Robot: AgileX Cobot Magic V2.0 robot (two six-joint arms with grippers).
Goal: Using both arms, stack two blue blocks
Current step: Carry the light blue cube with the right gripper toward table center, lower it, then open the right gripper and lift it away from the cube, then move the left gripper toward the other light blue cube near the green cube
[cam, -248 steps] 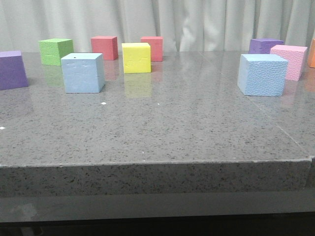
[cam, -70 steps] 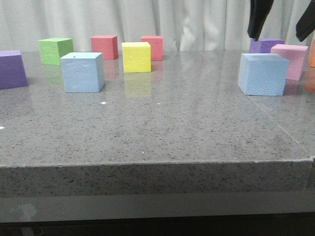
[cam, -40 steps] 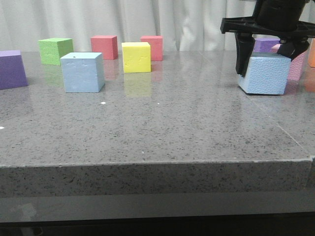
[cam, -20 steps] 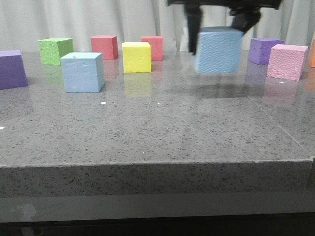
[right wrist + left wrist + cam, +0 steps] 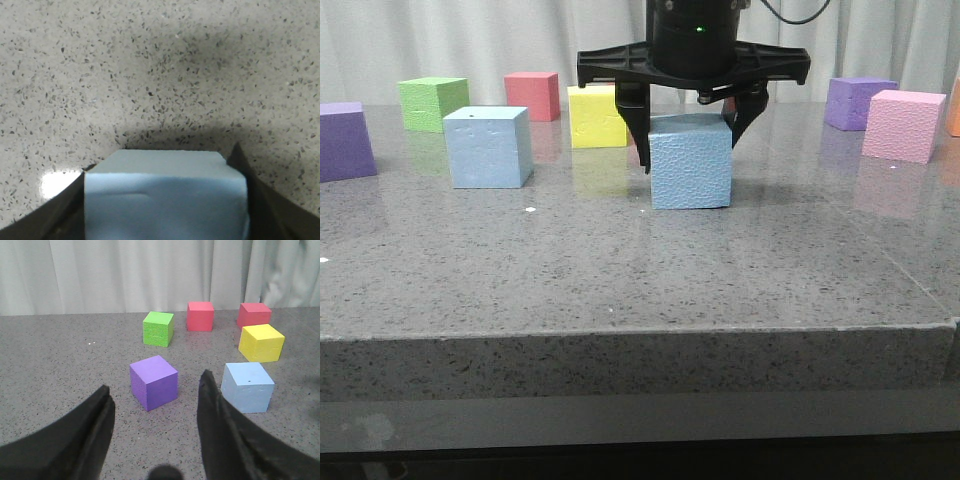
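The pebbly blue block (image 5: 690, 162) is at the table's middle, its underside at or just above the surface. My right gripper (image 5: 688, 140) comes down from above and is shut on it, black fingers on its left and right sides. In the right wrist view the block (image 5: 165, 195) fills the gap between the fingers (image 5: 62, 212). The smooth blue block (image 5: 488, 147) stands on the table to the left, apart from it; it also shows in the left wrist view (image 5: 247, 387). My left gripper (image 5: 155, 405) is open and empty above the table, short of a purple cube (image 5: 154, 382).
On the left stand a purple cube (image 5: 345, 141), a green cube (image 5: 433, 103), a red cube (image 5: 532, 95) and a yellow cube (image 5: 597, 116). On the right stand a purple cube (image 5: 860, 92) and a pink cube (image 5: 905, 125). The table's front edge (image 5: 640, 335) is near.
My right gripper came down on the pebbly blue block at the right, closed on it, lifted it and carried it left to the table's middle, then lowered it. The smooth block has not moved.
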